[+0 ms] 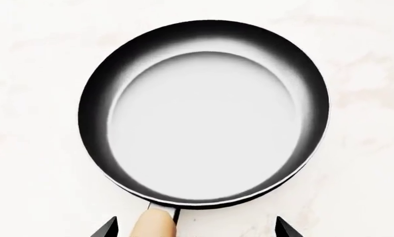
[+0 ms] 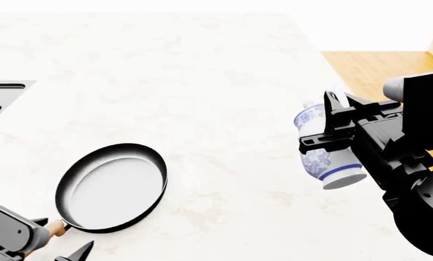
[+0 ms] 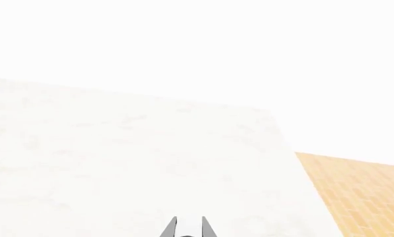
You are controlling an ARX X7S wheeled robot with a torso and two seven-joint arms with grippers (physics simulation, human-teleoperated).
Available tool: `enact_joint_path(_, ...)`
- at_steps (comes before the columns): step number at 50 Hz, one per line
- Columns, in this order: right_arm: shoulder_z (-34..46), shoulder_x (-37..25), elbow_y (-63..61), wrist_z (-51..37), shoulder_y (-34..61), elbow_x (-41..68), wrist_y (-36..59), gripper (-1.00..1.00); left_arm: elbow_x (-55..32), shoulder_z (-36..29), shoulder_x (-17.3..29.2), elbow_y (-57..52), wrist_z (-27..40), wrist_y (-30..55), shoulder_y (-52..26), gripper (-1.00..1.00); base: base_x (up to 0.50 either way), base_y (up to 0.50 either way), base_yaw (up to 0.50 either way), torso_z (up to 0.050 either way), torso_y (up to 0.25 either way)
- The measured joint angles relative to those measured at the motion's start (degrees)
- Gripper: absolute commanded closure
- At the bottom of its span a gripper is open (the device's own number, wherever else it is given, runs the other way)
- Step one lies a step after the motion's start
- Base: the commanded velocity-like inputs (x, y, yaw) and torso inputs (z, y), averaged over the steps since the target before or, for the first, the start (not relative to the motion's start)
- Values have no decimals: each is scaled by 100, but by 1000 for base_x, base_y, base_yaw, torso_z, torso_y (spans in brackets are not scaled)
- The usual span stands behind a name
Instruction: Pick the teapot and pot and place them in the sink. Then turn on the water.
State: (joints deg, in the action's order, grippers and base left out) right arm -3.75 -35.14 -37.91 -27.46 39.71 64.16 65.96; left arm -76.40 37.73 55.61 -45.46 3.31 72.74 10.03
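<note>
The pot (image 1: 203,113), a black pan with a pale inside, lies flat on the white counter (image 2: 201,81); the head view has the pot (image 2: 111,187) at lower left. Its wooden handle (image 1: 153,223) sits between the fingers of my open left gripper (image 1: 197,228), closer to one finger and untouched. At the right, the blue-and-white teapot (image 2: 319,157) hangs tilted above the counter, with my right gripper (image 2: 321,122) shut on it. In the right wrist view that gripper (image 3: 188,228) shows only narrow-set fingertips; the teapot is hidden there. A corner of the sink (image 2: 10,85) shows at far left. No water is in view.
The counter ends at the right, where a wooden floor (image 2: 368,68) lies below its edge. That floor (image 3: 362,197) also shows in the right wrist view. My right arm (image 2: 412,163) fills the right side of the head view.
</note>
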Motion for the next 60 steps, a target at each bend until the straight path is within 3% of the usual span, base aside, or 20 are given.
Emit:
enact_joint_path(35,120,-25,42,-10,-37,-10,-112,100,548,-486,-118,306,-315,-334,26,-100,0,0,0,0,1)
enact_joint_path(36,122,-26,42,-10,-39,-9,-115,100,562,-490,-118,310,-325,-342,28,100,0,0,0,0,0)
enact_joint_path(41,127,-34,36,-18,-46,-1,-128,100,772,-479,-123,379,-220,-380,41,100,0,0,0,0,0)
enact_joint_path(49,135,-45,26,-32,-58,14,-147,100,318,-531,-123,339,428,-435,56,100,1,0,0,0,0)
enact_joint_path(60,135,-64,21,-43,-94,28,-185,100,100,-606,-113,312,816,-531,70,100,4,0,-2,0,0)
